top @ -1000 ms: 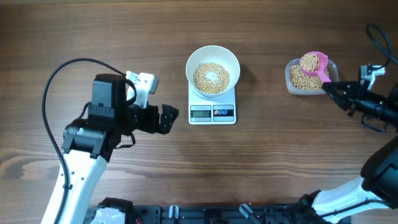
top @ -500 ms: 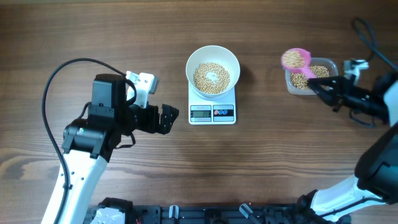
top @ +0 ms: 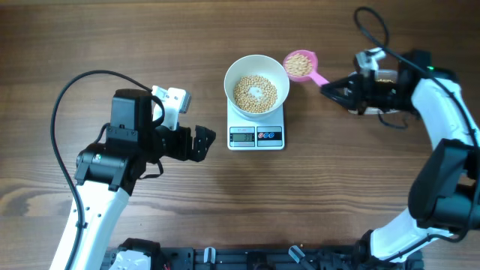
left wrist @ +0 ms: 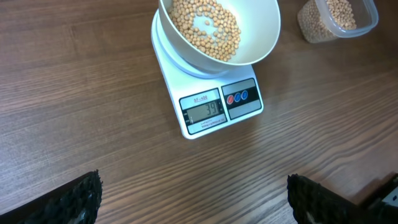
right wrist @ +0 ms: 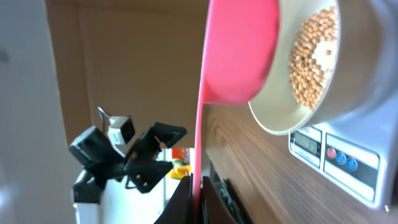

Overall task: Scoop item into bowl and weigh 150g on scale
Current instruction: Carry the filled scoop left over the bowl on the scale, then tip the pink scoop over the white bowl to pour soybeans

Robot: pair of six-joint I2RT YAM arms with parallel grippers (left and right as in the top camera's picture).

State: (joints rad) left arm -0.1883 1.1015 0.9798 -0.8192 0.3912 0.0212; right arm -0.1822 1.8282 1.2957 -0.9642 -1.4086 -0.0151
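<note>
A white bowl (top: 259, 64) partly filled with pale beans (top: 255, 94) stands on the small white scale (top: 256, 136). My right gripper (top: 334, 90) is shut on the handle of a pink scoop (top: 300, 65). The scoop is full of beans and hangs level just right of the bowl's rim. In the right wrist view the handle runs down between the closed jaws of that gripper (right wrist: 198, 199), with the scoop (right wrist: 239, 50) beside the bowl (right wrist: 273, 121). My left gripper (top: 202, 142) stands open and empty, left of the scale (left wrist: 214, 109) and bowl (left wrist: 264, 43).
A clear plastic tub (left wrist: 339, 18) of beans sits to the right of the scale; in the overhead view the right arm (top: 435, 97) mostly covers it. The left arm's black cable (top: 64, 105) loops over the table's left side.
My right gripper has carried the loaded pink scoop leftward from over the tub to just beside the bowl's rim. The left arm has not moved.
</note>
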